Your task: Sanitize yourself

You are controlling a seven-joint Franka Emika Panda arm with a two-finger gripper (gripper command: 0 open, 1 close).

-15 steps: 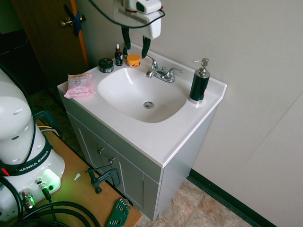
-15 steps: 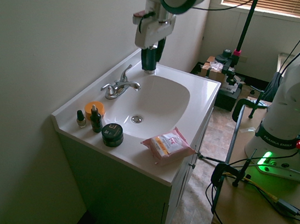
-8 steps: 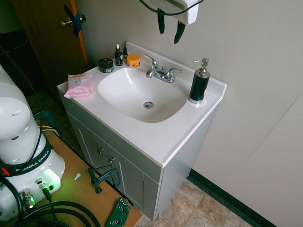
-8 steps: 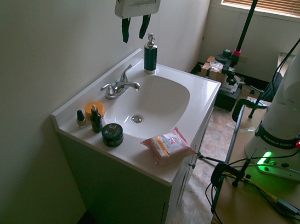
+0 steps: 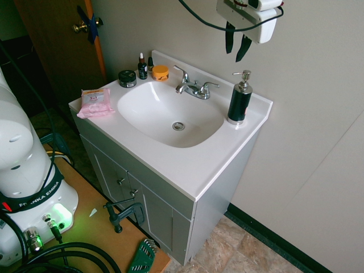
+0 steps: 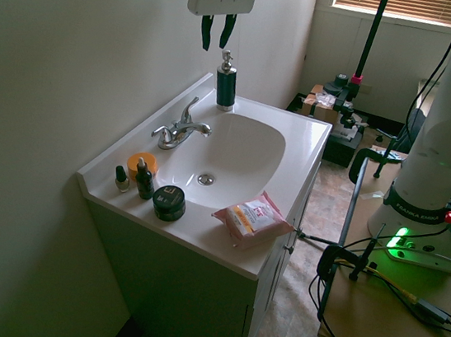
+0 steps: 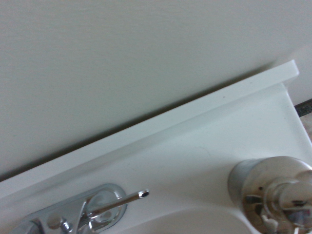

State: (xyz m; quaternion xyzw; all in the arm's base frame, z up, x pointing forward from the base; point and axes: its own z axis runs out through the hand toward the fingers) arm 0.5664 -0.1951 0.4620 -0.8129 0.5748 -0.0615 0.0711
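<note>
Pink wipes packet (image 5: 94, 102) sits on the counter's (image 5: 193, 165) front corner, the sink basin (image 5: 165, 114) is behind it, and the black pump bottle (image 5: 239, 99) stands at the back corner. Directly above that, the gripper (image 5: 237, 48) hangs, fingers slightly apart, empty.

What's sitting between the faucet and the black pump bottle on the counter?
Nothing: between the faucet and pump bottle is only bare white countertop, clearest in the first exterior view.

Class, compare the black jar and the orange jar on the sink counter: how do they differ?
The black jar is dark with a black lid; the orange jar is bright orange. The black jar sits nearer the pink packet, the orange jar nearer the faucet. Both are short, round, upright and lidded.
</note>
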